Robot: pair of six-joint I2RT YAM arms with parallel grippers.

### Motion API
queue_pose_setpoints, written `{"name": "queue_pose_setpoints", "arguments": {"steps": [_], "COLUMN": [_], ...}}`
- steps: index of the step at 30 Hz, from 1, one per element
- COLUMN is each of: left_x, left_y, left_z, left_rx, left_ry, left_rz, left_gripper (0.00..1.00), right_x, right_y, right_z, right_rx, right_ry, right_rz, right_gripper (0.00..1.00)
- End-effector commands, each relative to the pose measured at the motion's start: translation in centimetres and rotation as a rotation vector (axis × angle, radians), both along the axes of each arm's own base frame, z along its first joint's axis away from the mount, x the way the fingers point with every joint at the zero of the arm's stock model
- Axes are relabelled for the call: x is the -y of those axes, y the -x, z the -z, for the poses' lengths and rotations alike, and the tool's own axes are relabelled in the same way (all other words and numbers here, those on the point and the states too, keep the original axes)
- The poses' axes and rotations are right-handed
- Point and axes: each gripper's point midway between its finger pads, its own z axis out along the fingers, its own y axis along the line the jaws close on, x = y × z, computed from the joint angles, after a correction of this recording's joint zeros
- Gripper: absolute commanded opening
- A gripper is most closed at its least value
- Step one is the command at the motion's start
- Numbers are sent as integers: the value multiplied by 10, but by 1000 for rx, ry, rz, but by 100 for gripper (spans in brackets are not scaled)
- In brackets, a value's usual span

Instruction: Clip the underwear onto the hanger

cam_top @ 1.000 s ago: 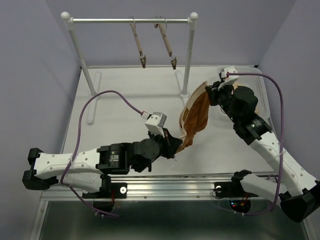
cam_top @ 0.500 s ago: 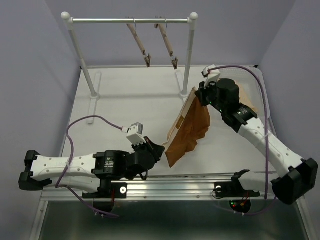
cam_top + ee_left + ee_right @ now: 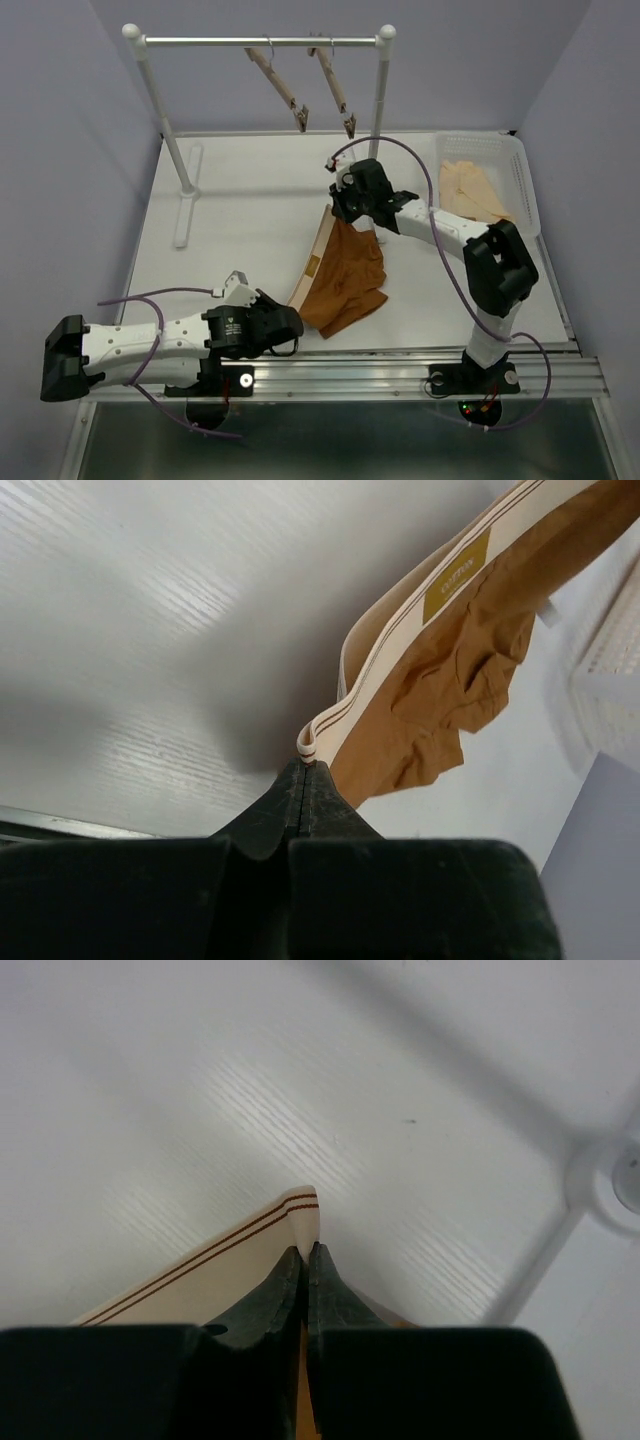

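Note:
The rust-brown underwear with its pale beige waistband hangs stretched between my two grippers above the table's middle. My left gripper is shut on the near corner of the waistband. My right gripper is shut on the far corner of the waistband. The brown cloth sags below the band. Two pale wooden hangers hang by wire hooks from the rack bar at the back, tilted, with clips at their low ends. The right gripper is below and in front of them.
A white clothes rack stands at the back on two posts with feet on the table. A white basket at the back right holds a pale peach-cream garment.
Both grippers have carried the underwear left and toward the table's middle. The right gripper swung left from near the basket. The left arm drew back toward the near edge.

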Motion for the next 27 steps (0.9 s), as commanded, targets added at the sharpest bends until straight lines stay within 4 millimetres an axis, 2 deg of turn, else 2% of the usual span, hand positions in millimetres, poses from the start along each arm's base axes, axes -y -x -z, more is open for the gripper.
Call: {"name": "queue_pose_setpoints", "arguments": {"steps": [1, 2, 4, 5, 6, 10, 11, 12, 13, 14, 15, 16, 19, 21, 22, 23, 25, 27], "left_x": [-23, -31, -36, -40, -44, -52, -54, -56, -59, -57, -56, -61, -56, -53, -51, -44, -35, -26], "left_y": [-13, -18, -22, -23, -23, -22, -21, -24, -23, -26, -27, -27, -37, -42, -45, -53, -60, -73], "left_z": [7, 10, 12, 16, 20, 28, 30, 28, 28, 23, 19, 17, -9, -17, -23, -36, -41, -50], "left_rx": [-23, -29, -29, -51, -59, -92, -106, -108, -114, -113, -110, -111, -78, -60, -50, -25, -4, 14], "left_ry": [33, 34, 46, 56, 61, 51, 41, 24, -3, -15, -30, -70, -118, -165, -181, -168, -204, -201], "left_rz": [-150, -184, -202, -230, -237, -257, -264, -274, -271, -273, -269, -267, -253, -233, -220, -215, -164, -141], "left_gripper": [0, 0, 0, 0, 0, 0, 3, 14, 46, 81, 98, 99, 99, 99, 99, 99, 99, 99], "right_x": [-38, -49, -56, -64, -69, -91, -98, -101, -104, -110, -109, -108, -99, -90, -83, -73, -56, -39], "right_y": [-33, -38, -44, -44, -49, -54, -54, -49, -54, -50, -49, -46, -37, -30, -28, -18, -10, 15], "right_z": [-37, -32, -27, -14, -18, -5, -4, 13, 7, 8, 7, 6, -10, -16, -19, -21, -18, -4], "right_rx": [147, 144, 140, 120, 129, 111, 114, 75, 84, 72, 66, 51, 44, 41, 47, 16, -10, -90], "right_ry": [-105, -106, -114, -104, -115, -109, -109, -82, -87, -78, -78, -78, -95, -87, -73, -79, -65, -72], "right_rz": [-29, -41, -50, -70, -77, -111, -121, -132, -130, -140, -139, -141, -111, -95, -72, -34, 35, 80], "right_gripper": [4, 4, 5, 5, 6, 14, 20, 30, 64, 70, 74, 100, 100, 100, 100, 100, 100, 100]}}
